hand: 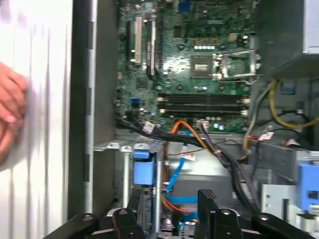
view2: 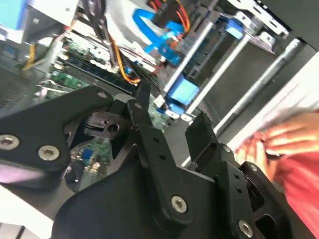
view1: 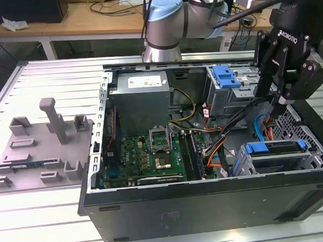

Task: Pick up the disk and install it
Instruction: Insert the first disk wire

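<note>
On the desk [view1: 36, 222], a grey fixture plate [view1: 37, 148] sits at the exterior view's left; the open computer case [view1: 200, 209] stands beside it; the disk [view1: 275, 147] lies in the case's bay toward the right; the claw [view1: 271, 99] hangs above it, spread wide, empty.

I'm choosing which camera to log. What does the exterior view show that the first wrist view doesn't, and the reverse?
Exterior view, not first wrist view: the grey fixture tray beside the case, and the arm's blue-capped joint. First wrist view, not exterior view: a person's hand beside the case. Both: the motherboard, orange cables, the disk in its bay, and the open, empty gripper near it.
</note>
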### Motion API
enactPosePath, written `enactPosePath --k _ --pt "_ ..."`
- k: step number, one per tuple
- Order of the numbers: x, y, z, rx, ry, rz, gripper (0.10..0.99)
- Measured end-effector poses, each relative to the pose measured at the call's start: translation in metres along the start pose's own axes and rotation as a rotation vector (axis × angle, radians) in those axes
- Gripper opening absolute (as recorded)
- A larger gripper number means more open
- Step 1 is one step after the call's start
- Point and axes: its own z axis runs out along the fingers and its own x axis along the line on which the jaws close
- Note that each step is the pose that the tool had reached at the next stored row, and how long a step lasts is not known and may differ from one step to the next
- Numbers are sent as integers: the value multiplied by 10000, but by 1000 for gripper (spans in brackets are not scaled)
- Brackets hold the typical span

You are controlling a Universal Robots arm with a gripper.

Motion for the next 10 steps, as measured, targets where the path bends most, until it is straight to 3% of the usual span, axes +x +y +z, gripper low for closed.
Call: enactPosePath --k 1,2,5,6,7,9,10 --pt "-4 2 2 56 127 32 561" --pt "-9 0 7 89 125 199 561" --pt "-15 1 33 43 121 703 561" --pt "-24 5 45 39 181 734 561" --pt "-63 8 49 42 372 739 561" --pt "-136 15 46 48 634 743 561" --pt "-198 22 42 53 877 746 561"
